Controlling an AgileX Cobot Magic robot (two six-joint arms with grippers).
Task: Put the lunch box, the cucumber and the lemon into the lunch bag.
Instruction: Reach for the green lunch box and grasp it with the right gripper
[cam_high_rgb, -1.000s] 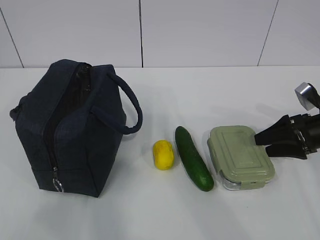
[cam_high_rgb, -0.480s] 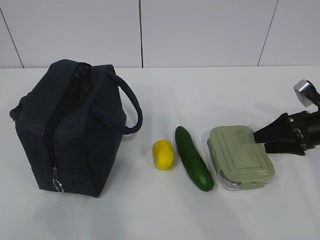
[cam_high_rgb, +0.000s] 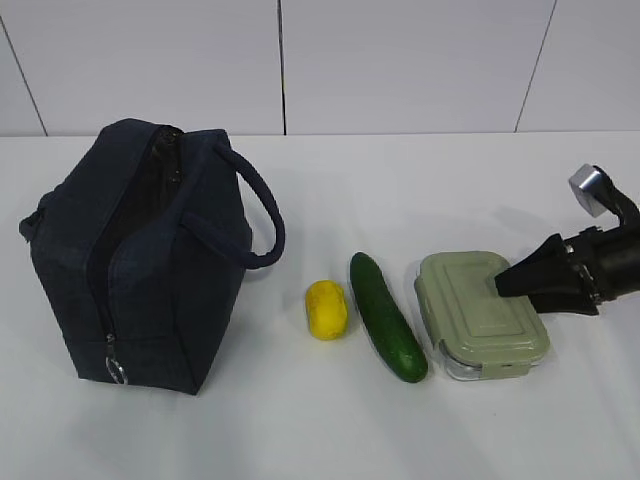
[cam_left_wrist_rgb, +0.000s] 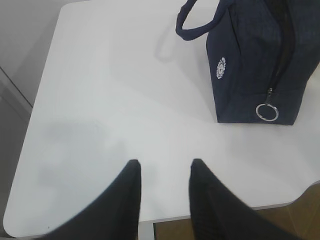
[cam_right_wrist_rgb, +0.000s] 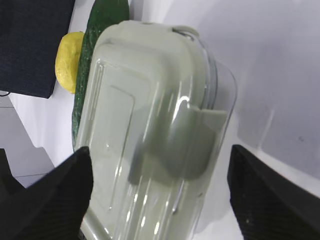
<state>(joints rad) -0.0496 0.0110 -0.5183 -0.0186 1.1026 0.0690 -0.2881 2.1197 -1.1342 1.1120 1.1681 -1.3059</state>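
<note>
My right gripper (cam_high_rgb: 512, 282) stands wide open at the right end of the lunch box (cam_high_rgb: 480, 312), one finger on each side of its sage lid, gripping nothing. The box lies on the white bench (cam_high_rgb: 420, 190), with the cucumber (cam_high_rgb: 387, 316) just left of it and the lemon (cam_high_rgb: 327, 309) beyond. My left gripper (cam_left_wrist_rgb: 162, 170) hangs partly open and empty near the lunch bag (cam_high_rgb: 140, 255), whose top zipper gapes.

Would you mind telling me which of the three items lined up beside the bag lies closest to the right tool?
The lunch box, with its sage-green lid; the right tool reaches it, while the cucumber and lemon lie farther left.
</note>
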